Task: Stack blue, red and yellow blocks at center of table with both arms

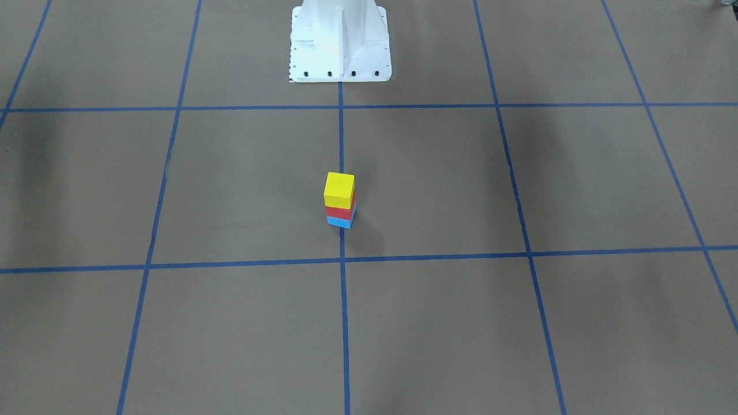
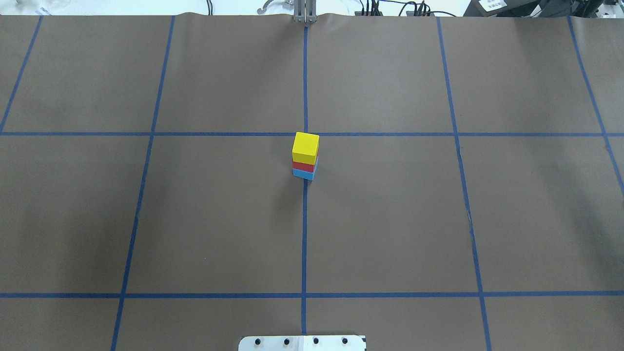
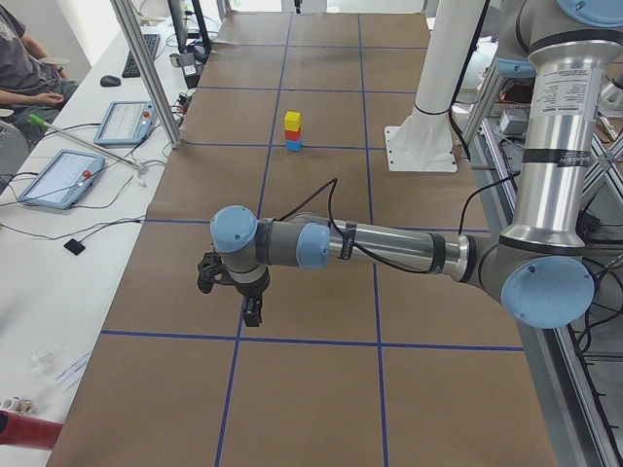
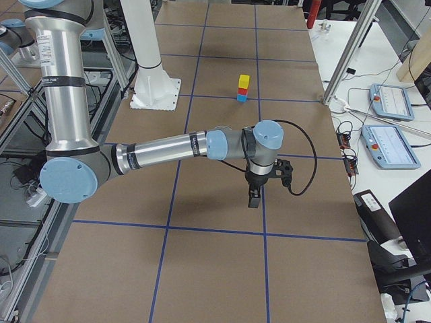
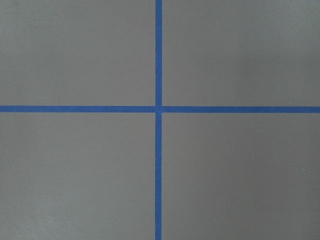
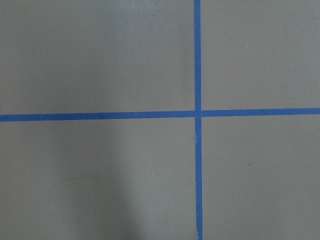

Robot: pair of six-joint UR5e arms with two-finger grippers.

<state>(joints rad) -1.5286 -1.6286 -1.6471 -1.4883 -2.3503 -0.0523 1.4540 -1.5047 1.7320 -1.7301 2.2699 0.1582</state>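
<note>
A stack of three blocks stands at the table's center on the middle tape line: a yellow block [image 1: 339, 190] on a red block [image 1: 340, 211] on a blue block [image 1: 339, 221]. It also shows in the overhead view [image 2: 305, 147]. My left gripper [image 3: 251, 313] hangs over the table far from the stack, near the table's left end. My right gripper [image 4: 254, 200] hangs over the table's right end. Neither touches a block. Both show only in the side views, so I cannot tell if they are open or shut. The wrist views show only bare paper and tape crossings.
The white robot base [image 1: 340, 40] stands behind the stack. Brown paper with a blue tape grid [image 2: 304, 243] covers the table. Tablets [image 3: 58, 175] and cables lie beside the edge opposite the base, a person [image 3: 24, 58] sits there.
</note>
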